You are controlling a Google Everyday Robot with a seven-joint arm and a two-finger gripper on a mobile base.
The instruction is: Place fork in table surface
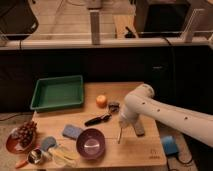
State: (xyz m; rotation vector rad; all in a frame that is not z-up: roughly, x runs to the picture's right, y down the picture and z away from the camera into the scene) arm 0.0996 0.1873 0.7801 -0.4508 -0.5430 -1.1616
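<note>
The thin silvery fork (pixel 119 135) hangs upright, its lower end close to the light tan wooden table surface (pixel 135 152), just right of the purple bowl. My gripper (pixel 121 124) is at the end of the white arm that reaches in from the right. It sits directly above the fork and is shut on the fork's upper end. The arm hides little of the gripper.
A purple bowl (pixel 91 144), a blue sponge (pixel 72 132), a black-handled utensil (pixel 97 120), an orange (pixel 101 101) and a flat grey bar (pixel 137 129) surround the fork. A green tray (pixel 57 92) stands at the back left. A plate of grapes (pixel 24 135) is at the front left.
</note>
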